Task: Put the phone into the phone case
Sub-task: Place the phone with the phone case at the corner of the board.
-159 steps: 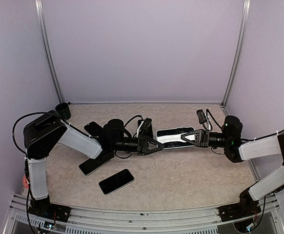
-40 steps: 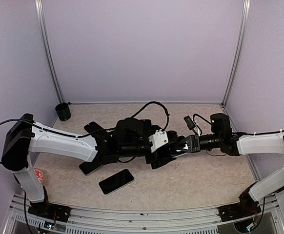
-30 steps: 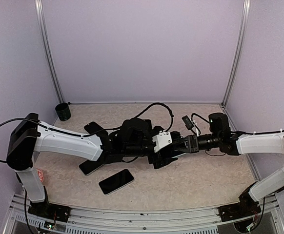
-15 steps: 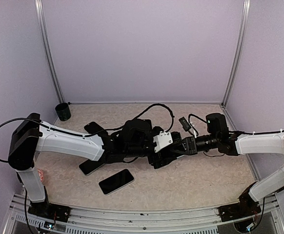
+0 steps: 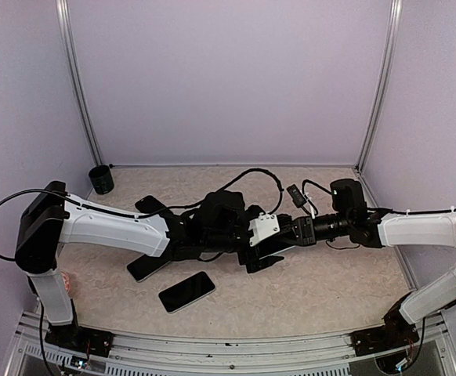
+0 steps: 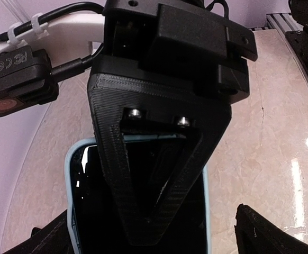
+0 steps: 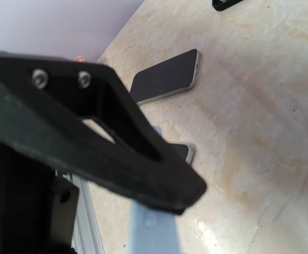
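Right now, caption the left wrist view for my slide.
Right gripper pinches the case, phone inside, between the open left fingers.

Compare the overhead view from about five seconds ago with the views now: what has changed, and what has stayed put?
The left arm has stretched rightward, bringing its open left pincer around the phone case. The right pincer, shut on the case, has drawn it leftward and toward the near side. The three loose phones and the dark cup stayed put.
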`<state>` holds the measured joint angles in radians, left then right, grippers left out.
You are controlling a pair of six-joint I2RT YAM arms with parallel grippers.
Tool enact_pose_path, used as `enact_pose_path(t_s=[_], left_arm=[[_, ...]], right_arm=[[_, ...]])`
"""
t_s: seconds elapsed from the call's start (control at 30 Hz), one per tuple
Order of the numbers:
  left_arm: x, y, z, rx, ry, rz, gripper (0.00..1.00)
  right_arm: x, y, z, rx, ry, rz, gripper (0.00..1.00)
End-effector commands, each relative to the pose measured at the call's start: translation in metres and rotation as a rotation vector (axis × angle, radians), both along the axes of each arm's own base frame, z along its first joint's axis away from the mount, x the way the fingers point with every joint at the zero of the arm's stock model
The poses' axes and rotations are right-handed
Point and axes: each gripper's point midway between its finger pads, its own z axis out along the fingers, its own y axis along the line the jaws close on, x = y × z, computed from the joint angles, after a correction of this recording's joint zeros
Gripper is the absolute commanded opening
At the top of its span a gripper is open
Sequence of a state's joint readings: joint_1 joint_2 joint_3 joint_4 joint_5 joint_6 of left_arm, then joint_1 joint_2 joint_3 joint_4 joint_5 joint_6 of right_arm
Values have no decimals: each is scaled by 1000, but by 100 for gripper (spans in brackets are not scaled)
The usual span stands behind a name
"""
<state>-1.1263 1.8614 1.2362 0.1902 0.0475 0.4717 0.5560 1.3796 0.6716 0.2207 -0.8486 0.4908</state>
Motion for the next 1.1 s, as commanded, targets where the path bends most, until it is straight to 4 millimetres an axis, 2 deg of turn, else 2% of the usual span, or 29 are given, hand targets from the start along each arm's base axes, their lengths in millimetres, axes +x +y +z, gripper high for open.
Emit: enact_pose_path(t_s=[0.0,0.43,0.57,0.83,0.97,1.07], left_arm=[[-8,-9,-1,6,11,-31,99],[-6,-16,-10,46,-54,35,99],[-5,-18,-13,52,-60,49,96],[-3,-21,-13,60,-70,57,79],[-4,-20,-13,60,-69,55,58],[-4,-19,-12,58,-71,58,57]], right_arm=[[4,7,28,48,-66,5,0],[9,10,34,77,-15,-18,0],[10,11,33,75,-4,-26,0],[13,11,33,78,19,-39,0],[14,12,34,79,18,-40,0],[14,12,35,79,15,-41,0]])
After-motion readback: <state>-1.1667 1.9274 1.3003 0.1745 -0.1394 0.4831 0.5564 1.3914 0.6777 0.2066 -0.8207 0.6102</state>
